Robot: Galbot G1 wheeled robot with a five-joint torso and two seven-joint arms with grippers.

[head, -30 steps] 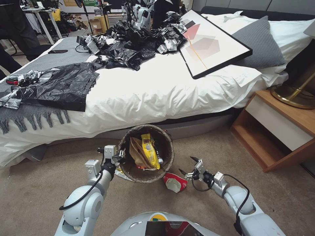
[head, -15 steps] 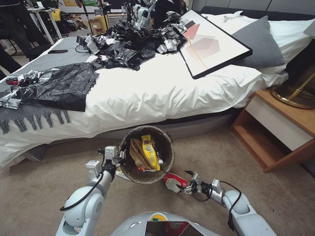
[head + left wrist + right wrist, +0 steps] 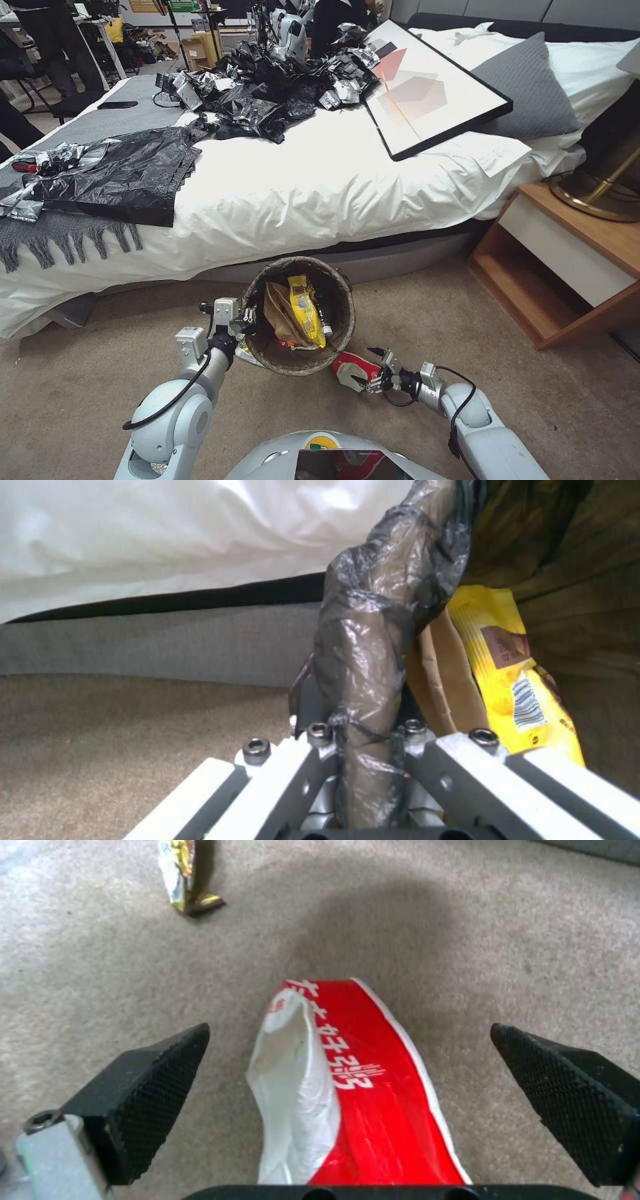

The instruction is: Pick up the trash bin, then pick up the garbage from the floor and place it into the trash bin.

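Observation:
The trash bin [image 3: 298,261], lined with a dark bag, is tilted toward me just in front of the bed. Inside it lie a yellow snack wrapper [image 3: 305,310] and a brown paper bag [image 3: 280,313]. My left gripper [image 3: 244,323] is shut on the bin's near-left rim; in the left wrist view its fingers [image 3: 293,760] pinch the bag-covered rim [image 3: 363,690]. A crumpled red-and-white carton [image 3: 348,371] of garbage lies on the floor [image 3: 80,373] right of the bin. My right gripper [image 3: 365,366] is open, low over it, and the carton [image 3: 347,1080] sits between the black fingertips [image 3: 153,1080].
The bed's white duvet [image 3: 300,193] overhangs just behind the bin, with black bags [image 3: 127,173] and a framed picture [image 3: 427,87] on top. A wooden nightstand [image 3: 567,267] stands at the right. A shiny wrapper [image 3: 183,875] lies on the carpet beside the bin.
My right gripper has dropped and moved left, from beside the carton to straddling it. The left gripper and the bin have stayed where they were.

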